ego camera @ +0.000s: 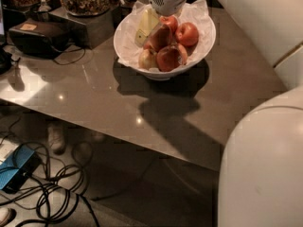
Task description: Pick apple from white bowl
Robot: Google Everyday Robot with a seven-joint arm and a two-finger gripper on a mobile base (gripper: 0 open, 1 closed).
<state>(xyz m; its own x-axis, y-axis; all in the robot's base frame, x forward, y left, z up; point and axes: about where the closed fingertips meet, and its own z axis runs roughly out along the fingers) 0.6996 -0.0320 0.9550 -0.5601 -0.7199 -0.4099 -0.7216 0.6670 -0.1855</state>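
The apple (161,36) is being shown in the middle of the white bowl (163,73), big, dull and brownish-red among brighter red apples (187,33). The gripper (149,26) is being held low over the bowl, right beside it. How far it is opened cannot be told.

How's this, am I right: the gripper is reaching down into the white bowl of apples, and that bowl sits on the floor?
Not quite. The camera view shows the white bowl on the grey table, not the floor. The rest holds: the gripper reaches down into the bowl, right by the dull brownish apple.
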